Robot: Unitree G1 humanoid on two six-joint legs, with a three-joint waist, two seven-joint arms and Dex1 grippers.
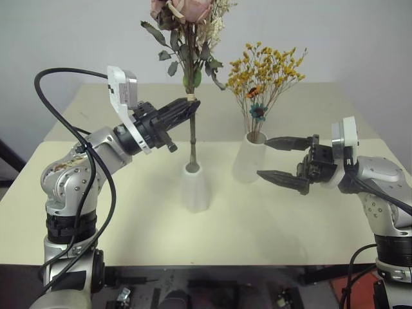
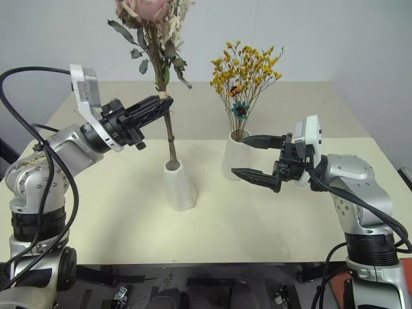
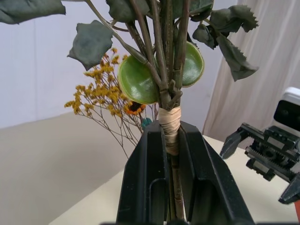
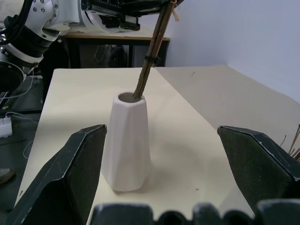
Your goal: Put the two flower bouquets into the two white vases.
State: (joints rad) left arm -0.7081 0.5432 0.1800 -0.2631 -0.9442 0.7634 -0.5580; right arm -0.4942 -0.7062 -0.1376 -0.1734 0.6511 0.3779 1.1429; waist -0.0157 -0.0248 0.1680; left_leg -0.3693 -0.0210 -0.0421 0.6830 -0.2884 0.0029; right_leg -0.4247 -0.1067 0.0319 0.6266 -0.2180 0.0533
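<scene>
Roses first: the pink rose bouquet [image 1: 187, 38] stands nearly upright with the foot of its long stem already inside the mouth of the smaller cone vase [image 1: 195, 187], which sits near the middle of the table [image 1: 116, 225]; the left gripper [image 1: 187, 108] comes in from the left with its fingers pinched on the stem at the tan binding, just under the leaves; the left wrist view shows the two black fingers [image 3: 145, 178] pressed against the wrapped stem from either side. To the right and slightly farther back, the yellow-orange bouquet [image 1: 267, 67] with its small teal flower already stands in the taller vase [image 1: 250, 158]; that half of the task looks done. The right gripper [image 1: 283, 158] hovers just right of the taller vase, pointing left, fingers spread wide and holding nothing; from its wrist view the cone vase sits between the two spread fingers, apart from both.

Judged from this, the step in hand is seating the roses in the cone vase. Next move calls for lowering the stem until it rests at the bottom, if it is not there yet, then parting the left fingers gently and drawing back leftward; the stem leans a little and the head is heavy, so a quick release could tip the narrow vase; the right gripper would have to come closer to steady it.
</scene>
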